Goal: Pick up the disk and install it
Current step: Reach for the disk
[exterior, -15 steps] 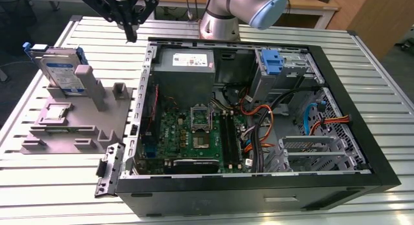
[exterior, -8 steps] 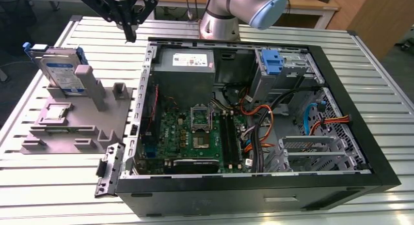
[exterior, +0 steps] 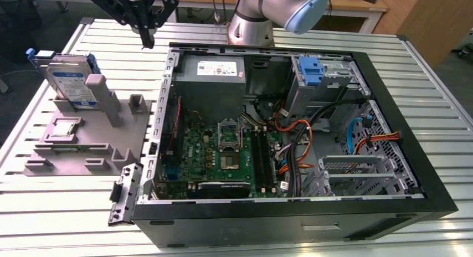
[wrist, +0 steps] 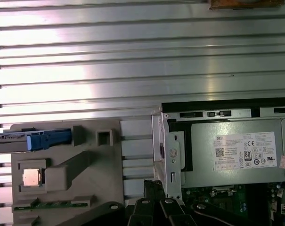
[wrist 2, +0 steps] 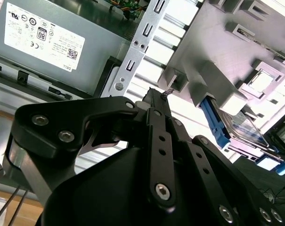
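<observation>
The disk (exterior: 70, 82) stands on edge in a grey holder (exterior: 81, 140), untouched. It is well apart from the gripper (exterior: 148, 44), lower and toward the exterior view's left of it. The gripper hangs over the slatted table (exterior: 74, 212) with its fingers clenched together on nothing. On the gripper's other side lies the open computer case (exterior: 436, 196), whose power-supply box (exterior: 214, 74) is its nearest part.

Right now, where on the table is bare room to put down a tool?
Bare table slats lie between the grey fixture and the near edge, and beyond the computer case on the exterior view's right. Crowded: the fixture with the disk, the case's inside.
</observation>
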Tool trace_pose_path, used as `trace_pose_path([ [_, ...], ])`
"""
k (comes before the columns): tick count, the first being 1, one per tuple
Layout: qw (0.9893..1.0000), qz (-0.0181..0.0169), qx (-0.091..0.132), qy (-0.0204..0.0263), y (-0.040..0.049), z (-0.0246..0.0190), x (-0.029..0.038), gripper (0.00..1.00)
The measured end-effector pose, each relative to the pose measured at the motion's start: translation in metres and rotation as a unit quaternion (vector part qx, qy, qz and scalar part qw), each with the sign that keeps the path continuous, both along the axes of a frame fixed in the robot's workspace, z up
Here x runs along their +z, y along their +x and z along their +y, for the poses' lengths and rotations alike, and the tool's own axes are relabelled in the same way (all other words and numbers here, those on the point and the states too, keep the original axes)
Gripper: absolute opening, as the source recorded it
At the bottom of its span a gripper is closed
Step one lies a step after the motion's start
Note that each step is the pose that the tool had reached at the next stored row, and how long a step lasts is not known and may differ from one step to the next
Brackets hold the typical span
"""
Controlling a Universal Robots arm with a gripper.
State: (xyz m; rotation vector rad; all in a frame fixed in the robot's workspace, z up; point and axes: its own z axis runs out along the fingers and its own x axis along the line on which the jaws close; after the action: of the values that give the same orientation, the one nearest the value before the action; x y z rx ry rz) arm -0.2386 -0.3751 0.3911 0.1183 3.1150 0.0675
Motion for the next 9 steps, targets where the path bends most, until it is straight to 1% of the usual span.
trace_pose_path([
  [4, 1.0, 0.0, 0.0, 0.0, -0.0048, 0.0011, -0.0003, 0.1],
  [9, 1.0, 0.0, 0.0, 0.0, -0.0087, 0.0012, -0.0006, 0.1],
])
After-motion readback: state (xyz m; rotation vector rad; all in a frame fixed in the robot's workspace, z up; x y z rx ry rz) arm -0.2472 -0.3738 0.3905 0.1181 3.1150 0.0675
